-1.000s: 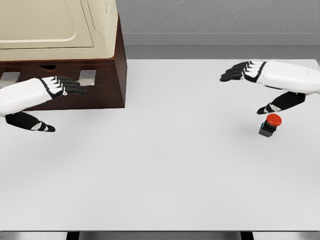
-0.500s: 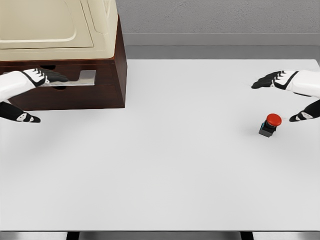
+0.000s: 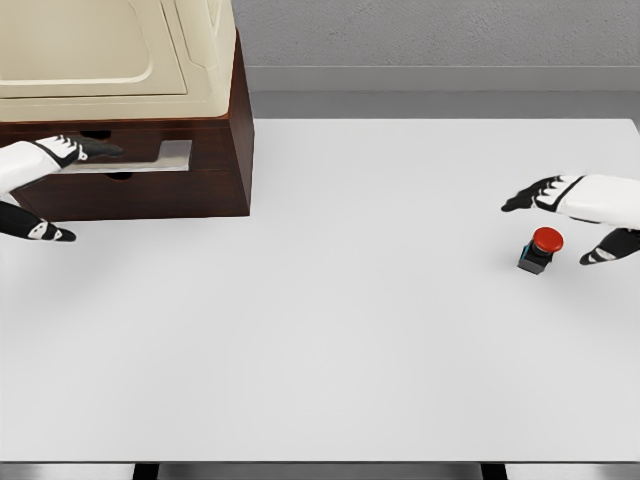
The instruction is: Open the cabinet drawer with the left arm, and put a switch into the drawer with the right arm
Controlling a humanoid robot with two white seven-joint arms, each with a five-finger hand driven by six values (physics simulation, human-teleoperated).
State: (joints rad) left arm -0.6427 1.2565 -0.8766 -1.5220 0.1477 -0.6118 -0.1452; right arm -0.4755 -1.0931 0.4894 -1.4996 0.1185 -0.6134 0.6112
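A dark brown cabinet [image 3: 215, 150] with a cream top stands at the table's far left. Its drawer front [image 3: 150, 185] looks flush with the cabinet, and a silver handle [image 3: 155, 155] runs across it. My left hand [image 3: 92, 195] comes in from the left edge. Its fingers [image 3: 95, 150] lie stretched along the handle's left end and its thumb hangs well below, so the hand is open. The switch [image 3: 540, 250], a red button on a small dark base, stands at the right. My right hand [image 3: 550, 228] hovers open over it, with fingers behind it and thumb to its right.
The white table [image 3: 330, 320] reaches to a grey wall at the back. Its front edge runs along the bottom of the view. The switch stands close to the table's right edge.
My right hand has come toward the front until its fingers are just behind the switch. My left hand drew slightly left along the handle. Drawer and switch have not moved.
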